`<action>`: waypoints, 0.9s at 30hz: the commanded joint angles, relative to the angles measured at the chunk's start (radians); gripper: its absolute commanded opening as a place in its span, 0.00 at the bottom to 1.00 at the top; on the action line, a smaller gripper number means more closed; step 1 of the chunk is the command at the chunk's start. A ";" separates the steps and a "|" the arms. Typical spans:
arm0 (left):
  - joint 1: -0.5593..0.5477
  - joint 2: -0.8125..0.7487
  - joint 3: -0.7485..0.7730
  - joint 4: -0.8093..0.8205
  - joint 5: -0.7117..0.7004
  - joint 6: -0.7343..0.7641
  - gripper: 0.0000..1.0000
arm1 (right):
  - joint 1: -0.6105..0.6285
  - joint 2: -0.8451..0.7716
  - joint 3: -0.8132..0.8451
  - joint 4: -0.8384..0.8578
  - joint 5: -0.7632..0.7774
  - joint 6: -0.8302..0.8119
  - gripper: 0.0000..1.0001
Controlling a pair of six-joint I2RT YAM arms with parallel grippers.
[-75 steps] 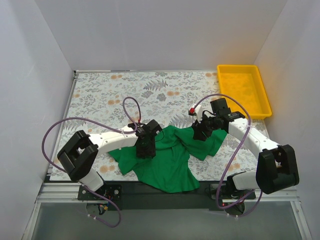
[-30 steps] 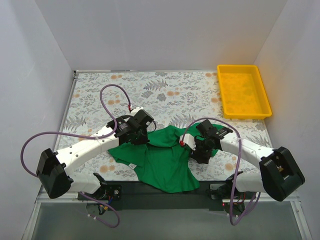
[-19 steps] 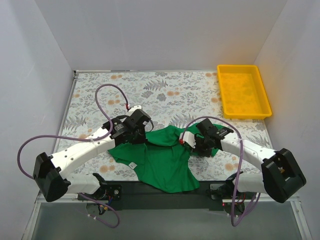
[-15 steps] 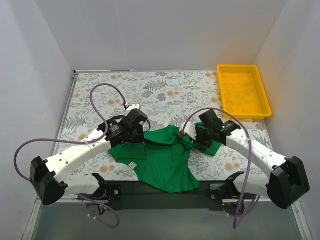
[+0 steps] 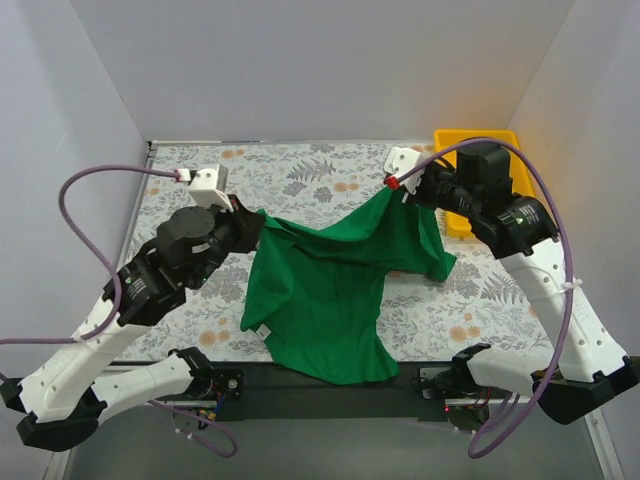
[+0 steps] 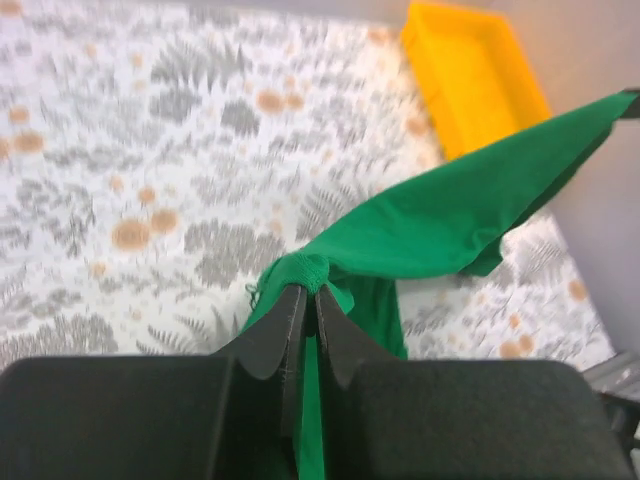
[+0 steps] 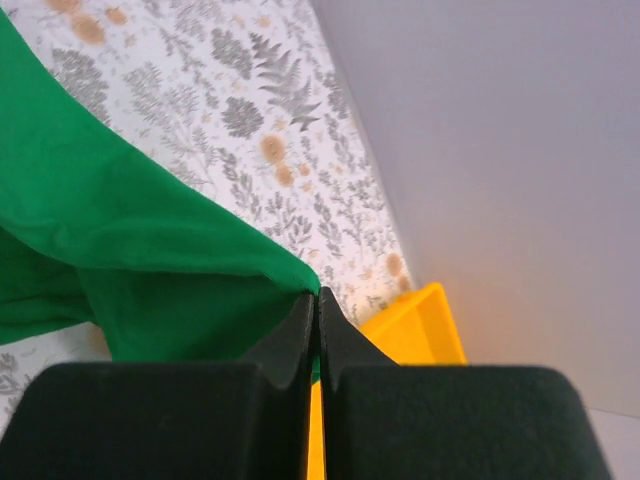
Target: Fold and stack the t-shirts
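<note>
Your left tool (image 5: 256, 216) is clamped on one bunched corner of the green t-shirt (image 5: 325, 285), and your right tool (image 5: 393, 190) is pinched shut on another edge, near the yellow tray (image 5: 508, 142). The shirt hangs stretched between both tools above the table (image 5: 300, 175), its lower part draping down toward the near edge

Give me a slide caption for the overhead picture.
Left pincer and right pincer, both shut on a green t-shirt, hold it up over the flowered table beside a yellow tray.
</note>
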 commanded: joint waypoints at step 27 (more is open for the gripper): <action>0.004 -0.037 0.463 0.614 0.408 0.210 0.00 | -0.461 0.101 0.982 0.101 -0.267 0.380 0.01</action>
